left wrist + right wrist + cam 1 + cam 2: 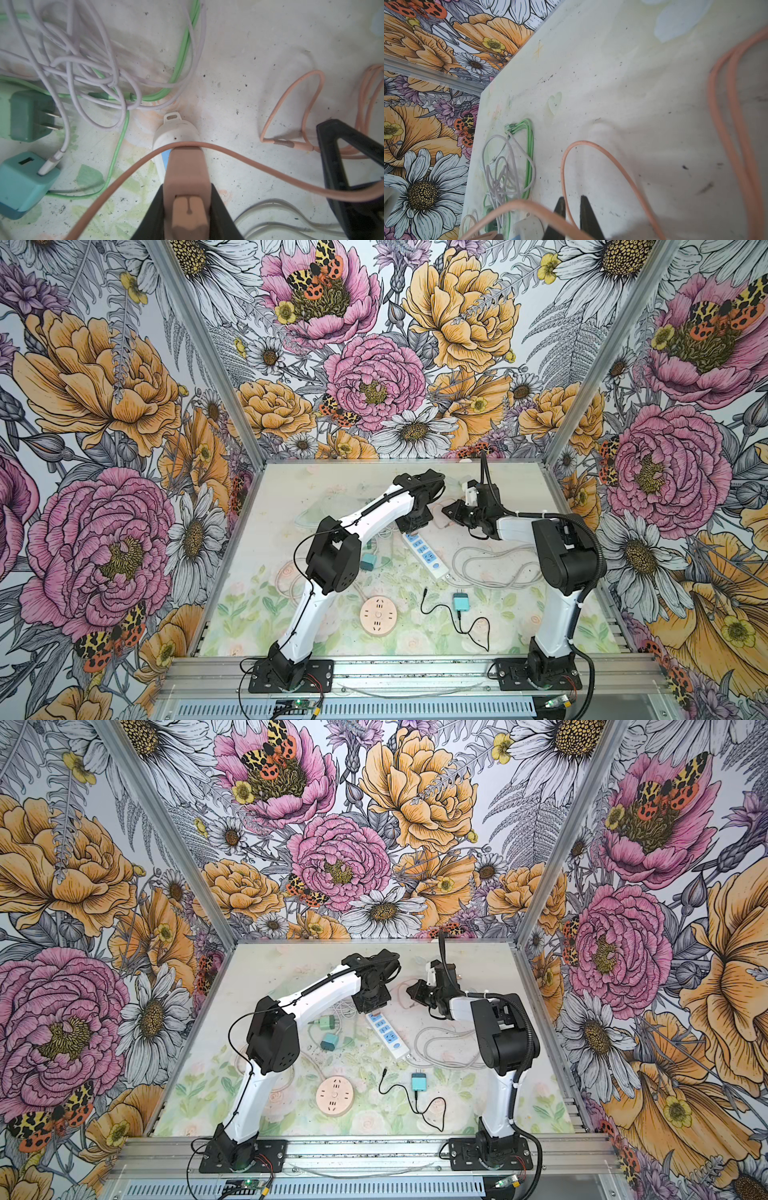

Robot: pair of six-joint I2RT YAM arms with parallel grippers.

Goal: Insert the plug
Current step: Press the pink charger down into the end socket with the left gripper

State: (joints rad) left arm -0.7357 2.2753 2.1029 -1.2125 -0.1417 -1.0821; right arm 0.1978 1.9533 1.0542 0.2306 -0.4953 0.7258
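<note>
Plug (185, 178) clenched in my left gripper (188, 195), cord (593, 145) pinched in my right gripper (572, 200): I square it over the power strip (176, 133), then press straight down.

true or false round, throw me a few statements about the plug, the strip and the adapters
1. The left gripper grips a peach plug. True.
2. The plug is at the round pink socket. False: it is at the end of the white power strip.
3. The strip's sockets are blue. True.
4. The lilac cable is plugged into the green adapter. False: it goes into the teal cube; the green adapter's prongs are bare.
</note>
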